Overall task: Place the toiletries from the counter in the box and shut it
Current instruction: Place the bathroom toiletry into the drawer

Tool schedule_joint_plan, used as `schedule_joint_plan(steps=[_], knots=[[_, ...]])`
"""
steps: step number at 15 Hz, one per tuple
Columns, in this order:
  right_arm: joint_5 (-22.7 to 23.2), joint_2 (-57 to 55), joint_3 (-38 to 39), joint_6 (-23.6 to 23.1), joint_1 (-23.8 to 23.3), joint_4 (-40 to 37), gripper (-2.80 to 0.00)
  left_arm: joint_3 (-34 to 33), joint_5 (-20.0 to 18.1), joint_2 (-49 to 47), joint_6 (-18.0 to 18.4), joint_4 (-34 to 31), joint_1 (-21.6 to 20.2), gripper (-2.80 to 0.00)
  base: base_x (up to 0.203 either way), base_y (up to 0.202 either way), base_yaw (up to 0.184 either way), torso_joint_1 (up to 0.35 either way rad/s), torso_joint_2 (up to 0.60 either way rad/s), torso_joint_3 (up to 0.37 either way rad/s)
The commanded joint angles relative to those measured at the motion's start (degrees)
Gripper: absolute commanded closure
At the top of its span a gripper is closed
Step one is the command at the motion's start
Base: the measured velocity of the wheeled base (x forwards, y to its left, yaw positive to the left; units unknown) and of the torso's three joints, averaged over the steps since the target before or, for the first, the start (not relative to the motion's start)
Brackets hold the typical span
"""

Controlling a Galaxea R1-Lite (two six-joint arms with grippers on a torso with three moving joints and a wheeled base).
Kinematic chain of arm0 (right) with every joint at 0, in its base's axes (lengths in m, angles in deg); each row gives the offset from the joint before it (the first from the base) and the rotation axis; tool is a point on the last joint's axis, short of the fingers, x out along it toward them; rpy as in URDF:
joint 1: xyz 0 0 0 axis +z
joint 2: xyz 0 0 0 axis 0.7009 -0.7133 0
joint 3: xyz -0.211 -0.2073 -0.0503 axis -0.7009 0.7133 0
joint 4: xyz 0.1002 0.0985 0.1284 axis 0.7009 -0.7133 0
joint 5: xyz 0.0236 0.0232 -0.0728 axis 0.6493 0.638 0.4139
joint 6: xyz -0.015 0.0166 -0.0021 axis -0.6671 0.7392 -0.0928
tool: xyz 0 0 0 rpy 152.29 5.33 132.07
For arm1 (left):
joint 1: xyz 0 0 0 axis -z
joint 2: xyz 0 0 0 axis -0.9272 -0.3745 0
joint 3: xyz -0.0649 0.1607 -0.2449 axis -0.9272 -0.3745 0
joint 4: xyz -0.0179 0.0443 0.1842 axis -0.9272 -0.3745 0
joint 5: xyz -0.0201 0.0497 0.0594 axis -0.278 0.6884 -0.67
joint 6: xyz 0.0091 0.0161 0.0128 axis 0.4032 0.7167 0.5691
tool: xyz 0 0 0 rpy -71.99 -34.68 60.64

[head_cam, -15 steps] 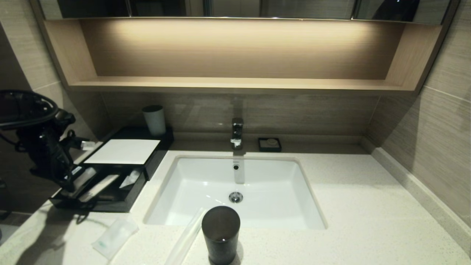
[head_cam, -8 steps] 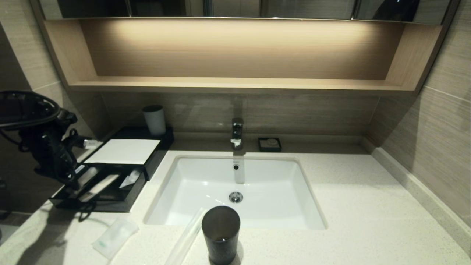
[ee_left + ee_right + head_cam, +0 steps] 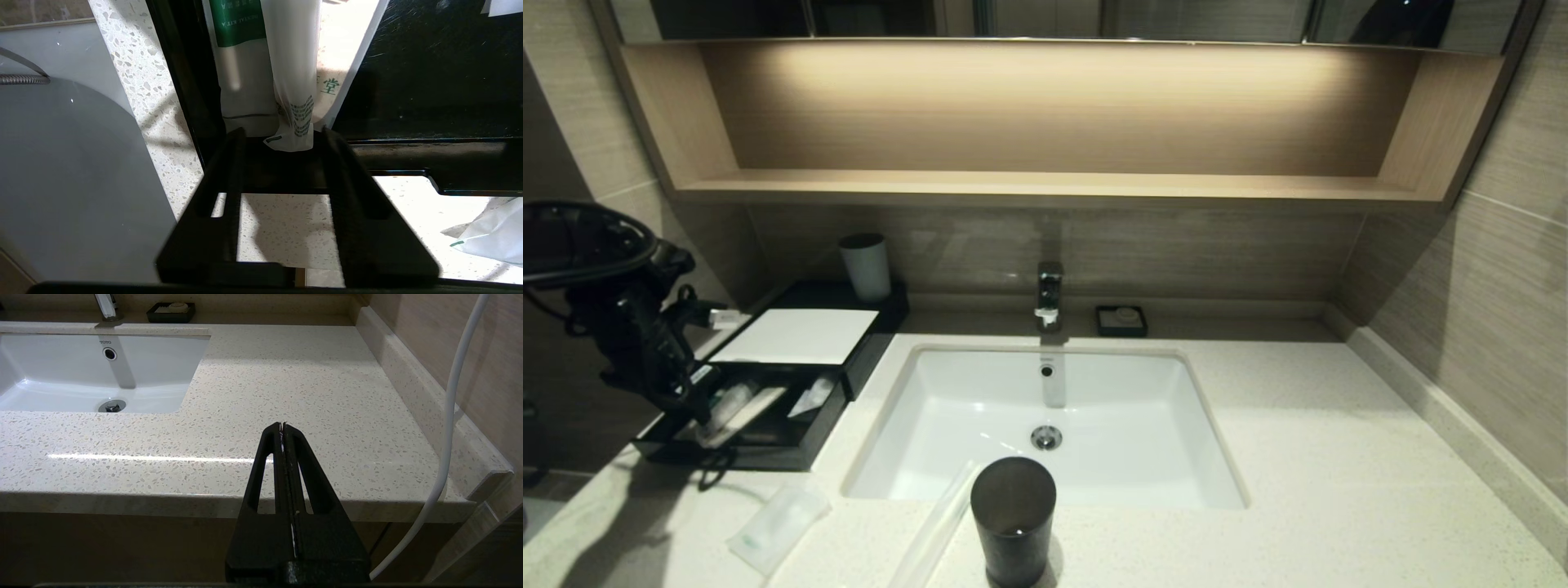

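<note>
While the box [image 3: 768,408] drawer stands open with several packets [image 3: 292,61] already in it, a sachet [image 3: 776,523] and one long packet [image 3: 935,523] lie on the counter [image 3: 1339,490], so roughly half is left, plus closing. Left gripper [image 3: 282,139] is at the drawer's front edge, jaws parted, released; a packet end sits just beyond the tips, apparently not gripped. Right gripper [image 3: 282,426] is parked off the counter's front edge, clenched on nothing.

The left gripper [image 3: 690,392] hung over the open drawer of the black box [image 3: 768,384], packets lying inside. On the worktop [image 3: 1339,457], a sachet [image 3: 776,525] lay just before the box, and a long clear packet [image 3: 935,531] stretched beside the dark cup [image 3: 1013,518].
</note>
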Motion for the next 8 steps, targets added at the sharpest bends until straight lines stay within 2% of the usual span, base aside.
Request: schedule_joint_plan(steps=[1, 5, 8], knots=[[0.0, 0.0, 0.1, 0.0, 0.0, 0.0, 0.00, 0.0, 0.0, 0.6, 0.1, -0.4, 0.4, -2.80, 0.000, 0.000, 0.000, 0.000, 0.00, 0.000], [0.0, 0.0, 0.1, 0.0, 0.0, 0.0, 0.00, 0.0, -0.2, 3.4, 0.0, -0.6, 1.0, -2.80, 0.000, 0.000, 0.000, 0.000, 0.00, 0.000], [0.0, 0.0, 0.1, 0.0, 0.0, 0.0, 0.00, 0.0, -3.6, 7.0, -1.8, -0.7, 1.7, -2.80, 0.000, 0.000, 0.000, 0.000, 0.00, 0.000]])
